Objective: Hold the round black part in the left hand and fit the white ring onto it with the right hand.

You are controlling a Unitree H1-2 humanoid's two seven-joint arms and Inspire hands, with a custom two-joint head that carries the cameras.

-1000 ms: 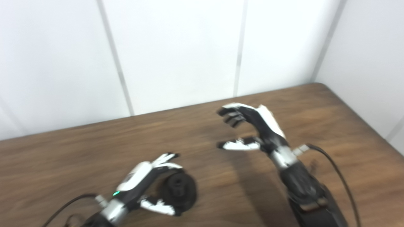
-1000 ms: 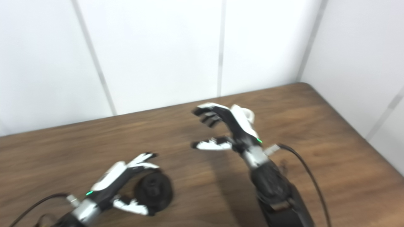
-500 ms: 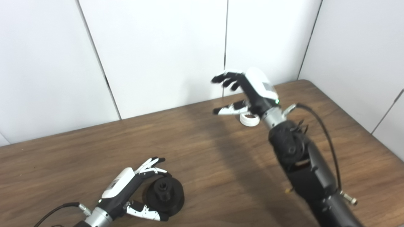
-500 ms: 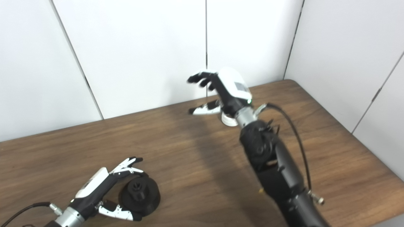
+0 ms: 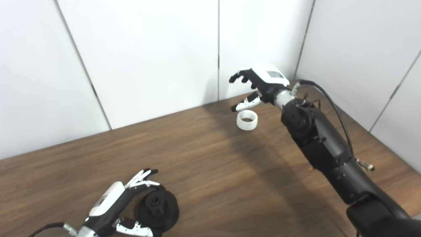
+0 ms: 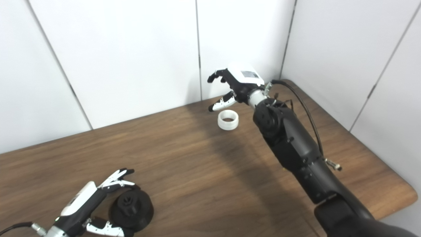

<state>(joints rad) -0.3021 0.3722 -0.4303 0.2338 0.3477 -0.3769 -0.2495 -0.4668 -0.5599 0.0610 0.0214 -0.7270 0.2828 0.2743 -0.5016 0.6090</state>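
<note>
The round black part (image 5: 158, 208) lies flat on the wooden table (image 5: 210, 164) near the front left. My left hand (image 5: 113, 204) is cupped against its left side, fingers stretched over its rim and thumb along its front. The hand is open and the part rests on the table. The white ring (image 5: 247, 119) lies on the table near the back wall. My right hand (image 5: 260, 86) hovers just above and behind the ring, open, fingers curled forward and thumb pointing down toward it, not touching.
White wall panels (image 5: 148, 56) stand right behind the table's far edge and along its right side. The table's rounded front right corner (image 6: 408, 194) shows in the right eye view. A black cable (image 6: 309, 112) loops off my right forearm.
The camera has shifted, so the whole picture moved. My right hand has reached farther toward the back wall and now hangs over the ring. My left hand stays cupped by the black part.
</note>
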